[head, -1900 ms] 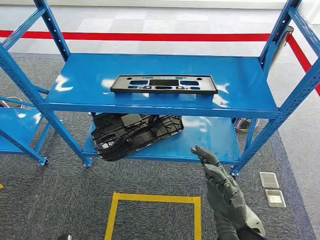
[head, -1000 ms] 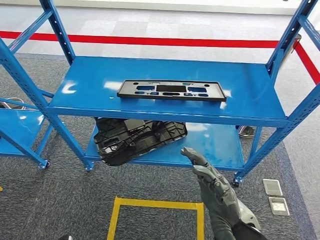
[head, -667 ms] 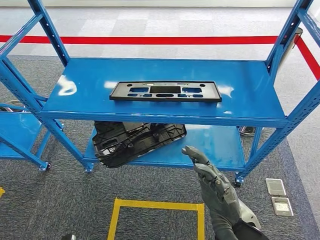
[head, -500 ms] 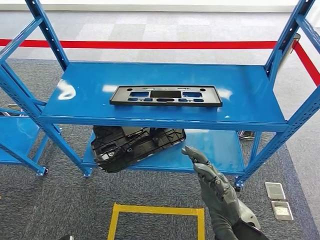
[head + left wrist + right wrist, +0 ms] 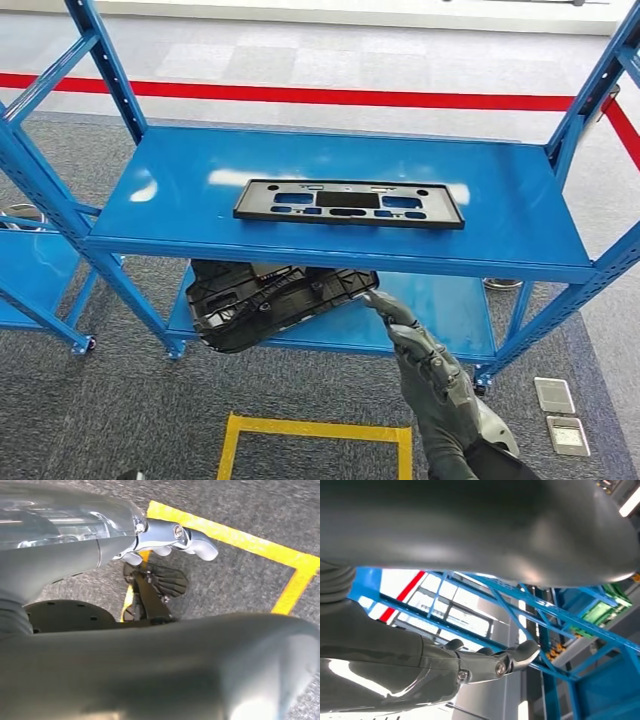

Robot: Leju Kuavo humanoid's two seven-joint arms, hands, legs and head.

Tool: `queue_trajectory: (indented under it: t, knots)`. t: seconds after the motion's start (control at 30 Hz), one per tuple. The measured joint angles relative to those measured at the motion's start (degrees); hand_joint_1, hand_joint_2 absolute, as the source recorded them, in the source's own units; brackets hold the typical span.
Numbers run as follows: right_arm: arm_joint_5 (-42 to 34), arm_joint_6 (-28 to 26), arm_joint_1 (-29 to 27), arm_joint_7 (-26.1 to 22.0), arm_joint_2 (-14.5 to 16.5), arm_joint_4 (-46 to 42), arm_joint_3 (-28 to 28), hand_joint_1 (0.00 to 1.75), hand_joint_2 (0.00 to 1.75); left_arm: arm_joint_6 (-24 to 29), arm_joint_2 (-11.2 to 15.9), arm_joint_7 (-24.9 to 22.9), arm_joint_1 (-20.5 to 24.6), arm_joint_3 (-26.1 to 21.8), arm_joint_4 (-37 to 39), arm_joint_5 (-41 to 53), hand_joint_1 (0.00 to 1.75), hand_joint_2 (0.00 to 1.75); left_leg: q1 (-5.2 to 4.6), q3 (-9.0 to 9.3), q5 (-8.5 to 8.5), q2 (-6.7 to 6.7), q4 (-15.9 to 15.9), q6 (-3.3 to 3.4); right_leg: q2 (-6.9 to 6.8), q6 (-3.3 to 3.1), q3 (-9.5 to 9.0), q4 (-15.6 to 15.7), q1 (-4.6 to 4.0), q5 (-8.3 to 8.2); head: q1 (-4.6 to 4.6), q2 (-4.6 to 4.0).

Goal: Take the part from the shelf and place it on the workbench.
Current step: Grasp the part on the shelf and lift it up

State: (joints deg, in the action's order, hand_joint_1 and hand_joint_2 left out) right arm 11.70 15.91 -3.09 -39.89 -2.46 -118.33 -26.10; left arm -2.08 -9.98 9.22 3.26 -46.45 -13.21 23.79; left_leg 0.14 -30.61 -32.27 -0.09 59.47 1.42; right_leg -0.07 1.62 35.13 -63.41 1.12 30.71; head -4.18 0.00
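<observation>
Part: a flat black plate with cut-out holes (image 5: 348, 203) is seen lying on the top board of the blue shelf (image 5: 521, 215), near the front edge and about in the middle. Nothing is touching it.

Second part: a bigger black ribbed panel (image 5: 275, 300) is seen on the lower board, with one corner sticking out past the front edge.

Right robot hand: the right robot hand (image 5: 423, 365) is held up in front of the lower board, with its fingers spread a little and nothing in them. Its fingertips are close to the end of the ribbed panel; whether they touch it cannot be told.

Left robot hand: the left robot hand (image 5: 171, 535) is seen hanging low over the grey carpet and the yellow tape square (image 5: 317, 433). It is open, not closed.

Step in hand: the reach to the shelf is judged to be under way, and no part has been picked up yet.

How to do it well: the robot hand should be brought in flat and slow, the part should be held by a long edge, and it should be lifted straight up before it is pulled out, so the shelf edge is not bumped.

Changed since before: the whole picture has shifted, so the camera is judged to have moved. The shelf now looks a bit nearer, and the right fingertips are closer to the ribbed panel than they were. The parts have not been moved.
</observation>
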Motion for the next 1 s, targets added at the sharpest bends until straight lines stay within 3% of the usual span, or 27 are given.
queue_trajectory:
  t: [0.03,0.13,0.2,0.3,0.33,0.37,0.4,0.47,0.53,0.6,0.7,0.77,0.83,0.87,0.9,1.0]
  knots:
    - [-0.03,-0.01,0.01,0.00,-0.02,0.02,0.01,0.00,0.00,0.00,0.00,-0.02,0.05,-0.02,0.01,0.07,0.00,0.00,-0.09,0.06,-0.21,0.01,0.07,-0.30,0.03,-0.24,-0.52,1.57,-0.08,-0.37,-0.01,0.00]
    - [-0.11,-0.02,0.03,0.00,-0.04,0.03,0.05,0.00,0.00,0.00,0.00,-0.06,0.19,-0.06,0.01,0.31,0.00,0.00,-0.12,0.14,-0.52,0.04,0.04,-0.84,0.21,-1.15,-0.74,2.23,-0.14,0.17,-0.04,-0.01]
    - [-0.13,-0.02,0.12,0.00,-0.01,0.01,0.06,0.00,0.00,0.00,0.01,-0.07,0.28,-0.07,0.01,0.38,0.00,0.00,-0.02,-0.42,-1.76,0.04,1.78,-1.38,0.08,-1.76,-1.10,2.39,0.12,0.36,-0.06,-0.01]
    - [-0.12,-0.02,0.16,0.00,0.04,-0.01,0.07,0.00,0.00,0.00,0.01,-0.08,0.22,-0.09,0.01,0.50,0.00,0.00,0.29,-5.73,-6.10,0.04,11.90,-2.19,-0.13,-2.36,-1.47,2.43,0.22,0.76,-0.08,0.00]
    - [-0.12,-0.03,0.15,0.00,0.04,0.00,0.07,0.00,0.00,0.00,0.01,-0.09,0.14,-0.10,0.01,0.56,0.00,0.00,0.34,-7.56,-6.75,0.04,14.89,-2.29,-0.11,-2.42,-1.59,2.43,0.20,0.90,-0.07,0.00]
    - [-0.12,-0.03,0.15,0.00,0.04,0.00,0.07,0.00,0.00,0.00,0.01,-0.09,0.06,-0.11,0.01,0.66,0.00,0.00,0.35,-8.57,-6.29,0.04,16.05,-2.28,-0.04,-2.41,-1.79,2.43,0.19,1.07,-0.08,0.00]
    - [-0.12,-0.04,0.15,0.00,0.04,0.00,0.07,0.00,0.00,0.00,0.01,-0.09,0.02,-0.13,0.01,0.75,0.00,0.00,0.34,-8.49,-4.65,0.03,14.92,-2.14,0.05,-2.37,-2.11,2.43,0.17,1.28,-0.07,0.00]
    - [-0.12,-0.05,0.18,0.00,0.04,-0.03,0.07,0.00,0.00,0.00,0.02,-0.09,-0.01,-0.16,0.01,0.93,0.00,0.00,0.14,-5.98,0.08,0.00,8.09,-1.41,0.16,-2.15,-2.91,2.47,0.18,1.78,-0.07,0.00]
    - [-0.12,-0.08,0.24,0.00,0.04,-0.06,0.06,0.00,0.00,-0.01,0.11,-0.08,0.03,-0.22,0.01,0.98,0.00,0.00,-0.30,-3.80,2.47,-0.04,2.58,-0.50,0.21,-1.73,-3.27,2.48,0.15,2.15,-0.07,0.00]
    - [-0.11,-0.10,0.28,0.00,0.05,-0.09,0.05,0.00,0.00,-0.02,0.19,-0.07,0.06,-0.26,0.01,1.01,0.00,0.00,-0.66,-3.43,2.18,-0.06,1.32,-0.01,0.21,-1.16,-3.19,2.62,0.19,2.22,-0.07,0.00]
    - [-0.10,-0.15,0.36,0.00,0.04,-0.15,0.05,0.00,0.00,-0.02,0.16,-0.05,0.02,-0.26,0.01,1.01,0.00,0.00,-0.29,-2.67,2.27,0.04,-0.03,0.39,0.14,-0.26,-3.12,1.76,0.14,3.13,-0.04,-0.01]
    - [-0.08,-0.17,0.36,0.00,0.01,-0.14,0.04,0.00,0.00,-0.02,0.15,-0.03,0.10,-0.27,0.01,0.98,0.00,0.00,-0.06,-2.10,2.35,0.15,-0.63,0.69,0.14,0.04,-0.91,-3.12,0.10,5.77,-0.02,-0.01]
    - [0.02,-0.19,0.24,0.00,-0.02,-0.11,0.02,0.00,0.00,-0.02,0.14,-0.05,0.13,-0.28,0.01,1.00,0.00,0.00,-0.07,-1.92,2.19,0.20,-0.63,0.87,0.14,0.28,2.87,-9.85,0.09,8.24,-0.01,0.00]
    - [0.10,-0.21,0.18,0.00,-0.03,-0.09,0.02,0.00,0.00,-0.02,0.13,-0.07,0.09,-0.28,0.01,1.05,0.00,0.00,-0.07,-1.80,2.07,0.20,-0.62,0.88,0.13,0.37,4.04,-11.52,0.09,8.13,-0.01,0.00]
    - [0.21,-0.22,0.16,0.00,-0.03,-0.09,0.02,0.00,0.00,-0.02,0.12,-0.08,0.05,-0.29,0.01,1.11,0.00,0.00,-0.05,-1.60,1.92,0.19,-0.61,0.83,0.12,0.46,4.19,-11.04,0.10,6.86,0.00,0.00]
    - [0.39,-0.24,0.16,0.00,-0.03,-0.08,0.02,0.00,0.00,-0.02,0.12,-0.09,0.04,-0.30,0.01,1.33,0.00,0.00,-0.05,-0.72,1.11,0.12,-0.40,0.12,0.03,0.41,0.21,-1.08,0.10,0.80,0.01,0.00]
